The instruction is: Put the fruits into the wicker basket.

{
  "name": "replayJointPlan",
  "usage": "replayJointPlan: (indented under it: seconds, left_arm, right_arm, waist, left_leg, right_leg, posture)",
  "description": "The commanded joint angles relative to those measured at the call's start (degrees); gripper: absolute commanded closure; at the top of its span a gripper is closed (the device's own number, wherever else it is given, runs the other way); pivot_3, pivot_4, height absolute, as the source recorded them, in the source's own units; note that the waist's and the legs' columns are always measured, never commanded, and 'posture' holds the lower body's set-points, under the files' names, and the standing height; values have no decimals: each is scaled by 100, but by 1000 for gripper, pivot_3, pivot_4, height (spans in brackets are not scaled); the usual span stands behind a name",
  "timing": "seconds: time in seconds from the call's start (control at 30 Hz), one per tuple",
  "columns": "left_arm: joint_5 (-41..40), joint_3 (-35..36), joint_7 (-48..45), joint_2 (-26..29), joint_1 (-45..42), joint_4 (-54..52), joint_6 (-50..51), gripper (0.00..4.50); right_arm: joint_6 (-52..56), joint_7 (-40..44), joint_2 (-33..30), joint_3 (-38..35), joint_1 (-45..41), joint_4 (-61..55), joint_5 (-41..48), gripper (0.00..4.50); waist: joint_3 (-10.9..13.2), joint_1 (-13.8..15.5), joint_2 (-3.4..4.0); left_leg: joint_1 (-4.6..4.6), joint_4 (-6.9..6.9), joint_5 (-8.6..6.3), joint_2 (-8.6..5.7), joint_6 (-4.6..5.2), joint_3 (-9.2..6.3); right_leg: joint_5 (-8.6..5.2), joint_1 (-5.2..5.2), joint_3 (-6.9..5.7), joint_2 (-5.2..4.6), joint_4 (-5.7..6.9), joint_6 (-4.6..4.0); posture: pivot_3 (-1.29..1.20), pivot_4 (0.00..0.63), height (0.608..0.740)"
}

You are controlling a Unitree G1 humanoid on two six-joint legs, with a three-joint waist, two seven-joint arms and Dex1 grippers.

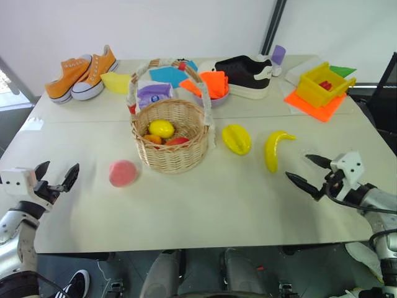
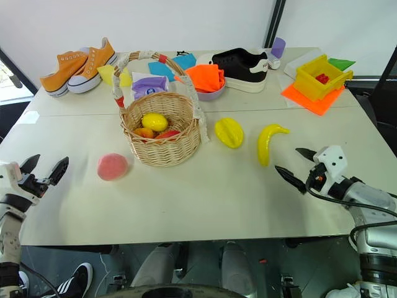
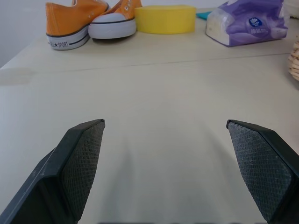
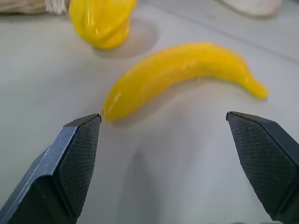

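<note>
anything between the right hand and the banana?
Nothing visible. The right hand is open and empty, and the banana lies on bare table just ahead of its fingers. On the way to the basket, the ridged yellow fruit lies between banana and basket, so the carry must clear it.

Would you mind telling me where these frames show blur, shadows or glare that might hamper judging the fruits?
Right wrist view: the banana looks soft and casts a faint shadow, while the fingertips are crisp. Left eye view: soft, even light; the wicker basket casts little shadow, and the peach shows no glare.
</note>
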Motion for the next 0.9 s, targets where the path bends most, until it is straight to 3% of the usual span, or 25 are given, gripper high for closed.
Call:
replayJointPlan:
  seconds: [0.03,0.37,0.63,0.9]
  left_arm:
    - [-33,156,-75,47,-54,75,-302,0]
    - [-7,26,-156,85,-211,129,-327,0]
    - [-237,128,-399,165,-416,53,-251,0]
    - [-804,-1,-1283,153,7,-946,32,0]
  right_arm:
    - [-150,-12,-30,-172,10,-153,93,24]
    - [-58,-177,56,-76,-17,-373,113,24]
    - [696,-523,344,-115,-217,-856,711,24]
    - [477,-1168,773,28,-421,-1106,418,24]
  waist:
    - [0,1,0]
    - [0,8,0]
    - [0,9,0]
    - [0,-3,1]
  left_leg:
    - [0,0,0,0,0,0]
    - [0,0,-1,0,-1,0]
    - [0,0,0,0,-1,-1]
    - [0,-1,-1,0,-2,0]
  right_leg:
    - [0,0,0,0,0,0]
    - [0,1,-1,-1,-1,0]
    - [0,1,0,-1,-1,-1]
    - [-1,-1,4,-1,-2,-3]
  posture:
    - [0,150,740]
    - [0,150,740]
    - [0,150,740]
    - [0,150,740]
